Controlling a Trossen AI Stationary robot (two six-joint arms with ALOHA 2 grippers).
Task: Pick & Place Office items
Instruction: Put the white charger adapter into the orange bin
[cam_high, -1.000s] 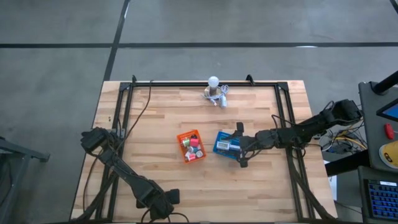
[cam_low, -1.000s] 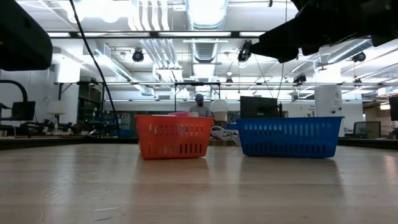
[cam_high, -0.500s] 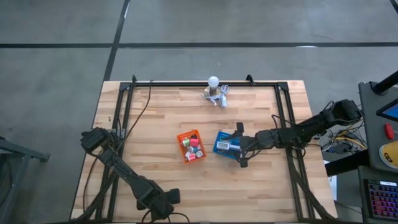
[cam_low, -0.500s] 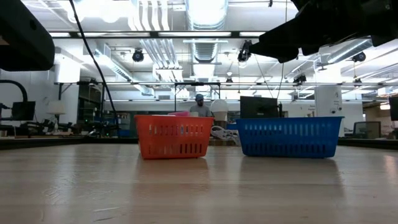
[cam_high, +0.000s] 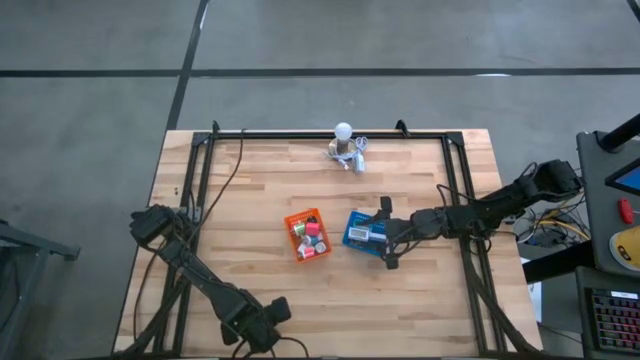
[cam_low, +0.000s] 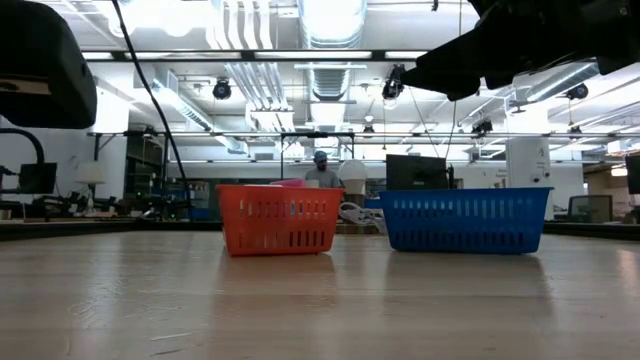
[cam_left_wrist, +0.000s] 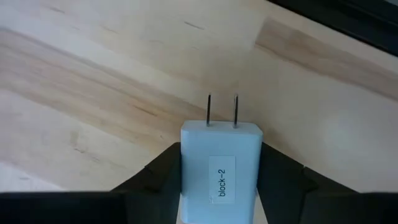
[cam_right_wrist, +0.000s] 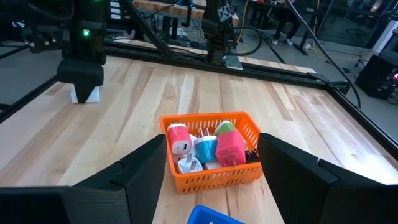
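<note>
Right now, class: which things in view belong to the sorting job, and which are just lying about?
Job:
white charger block, held in left end effector
chargers in orange basket
blue basket
right end effector

Lying about:
bulb and cable cluster

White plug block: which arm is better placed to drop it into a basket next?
Left. The left gripper is already shut on the white plug block, at the table's near edge. The right gripper holds nothing, hovering open beside the blue basket.

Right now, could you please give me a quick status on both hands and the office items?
Left hand shut on pale blue plug block, near table's front edge. Right hand open over blue plastic basket. Orange plastic basket holds several chargers. Nothing in the way.
</note>
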